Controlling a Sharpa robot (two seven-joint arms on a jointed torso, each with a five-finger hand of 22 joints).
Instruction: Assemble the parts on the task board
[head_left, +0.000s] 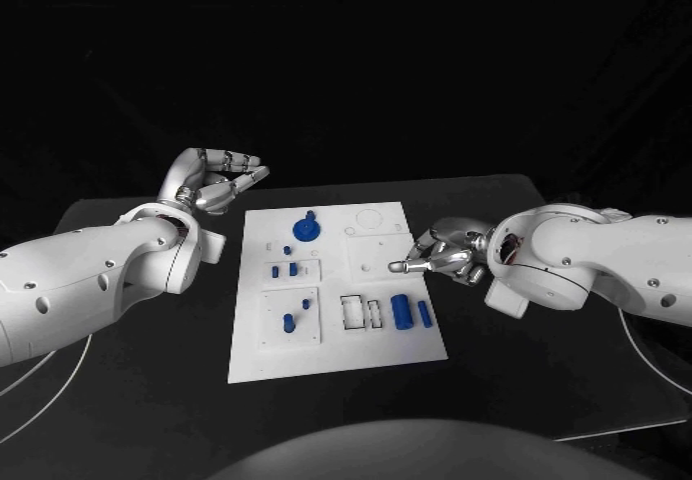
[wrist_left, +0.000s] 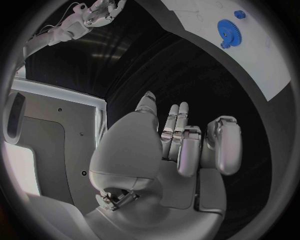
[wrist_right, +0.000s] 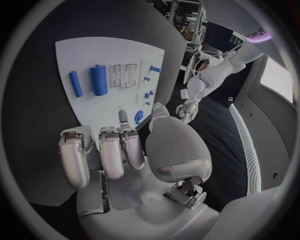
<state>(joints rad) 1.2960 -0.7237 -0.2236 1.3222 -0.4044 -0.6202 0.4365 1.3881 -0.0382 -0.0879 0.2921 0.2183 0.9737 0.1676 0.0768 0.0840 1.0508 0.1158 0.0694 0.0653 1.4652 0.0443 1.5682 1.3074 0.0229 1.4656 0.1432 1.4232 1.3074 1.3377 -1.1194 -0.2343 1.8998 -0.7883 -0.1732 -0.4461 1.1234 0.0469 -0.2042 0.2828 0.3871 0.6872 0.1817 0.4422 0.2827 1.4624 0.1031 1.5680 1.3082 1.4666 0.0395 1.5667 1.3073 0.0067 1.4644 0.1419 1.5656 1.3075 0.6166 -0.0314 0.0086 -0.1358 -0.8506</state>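
Note:
The white task board (head_left: 378, 345) lies in the middle of the black table. On it sit a blue gear (head_left: 306, 228), several small blue pegs (head_left: 289, 322) and two blue cylinders (head_left: 401, 310) beside two empty slots (head_left: 353, 312). My left hand (head_left: 216, 180) hovers off the board's far left corner, fingers curled in on nothing. My right hand (head_left: 444, 252) hangs over the board's right edge, fingers curled, one fingertip (head_left: 397, 267) pointing toward the board's middle, nothing held. The right wrist view shows the cylinders (wrist_right: 99, 79) beyond the curled fingers (wrist_right: 106, 150). The gear (wrist_left: 229, 31) appears in the left wrist view.
Bare black table (head_left: 144, 400) surrounds the board on all sides. A cable (head_left: 656, 350) runs along the table under my right arm. My left hand (wrist_right: 187, 107) shows across the board in the right wrist view.

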